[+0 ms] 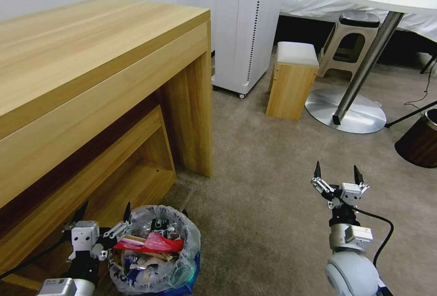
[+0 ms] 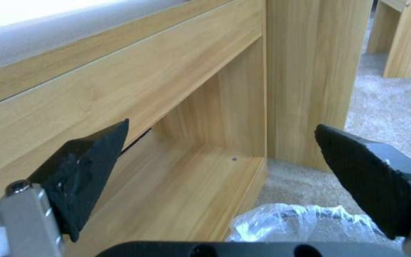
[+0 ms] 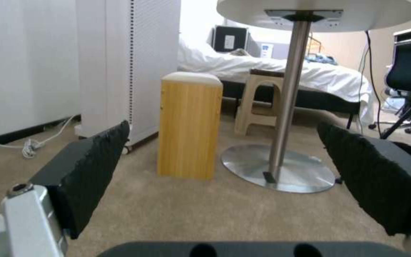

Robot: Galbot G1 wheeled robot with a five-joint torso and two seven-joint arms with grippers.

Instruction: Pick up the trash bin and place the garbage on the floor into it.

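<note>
The trash bin (image 1: 189, 271), blue with a translucent bag (image 1: 189, 237) over its rim, stands on the beige floor (image 1: 273, 186) beside the desk's lower shelf. Garbage fills it: a red wrapper (image 1: 152, 243), a wooden stick (image 1: 134, 238) and crumpled pieces. My left gripper (image 1: 104, 211) is open right beside the bin's rim, on the desk side, holding nothing. In the left wrist view the left gripper (image 2: 221, 126) faces the shelf and the bag's edge (image 2: 300, 221) lies under its spread fingers. My right gripper (image 1: 337, 173) hangs open over bare carpet; the right wrist view has the right gripper (image 3: 222, 125) facing the stool.
A wooden desk (image 1: 91, 82) with a low shelf (image 1: 136, 182) fills the left. Behind stand a white cabinet (image 1: 246, 27), a small wooden stool (image 1: 293, 82), a plastic stool (image 1: 350, 36) and a round table on a steel base (image 1: 346, 109). A dark brown bin (image 1: 421, 143) is at the right edge.
</note>
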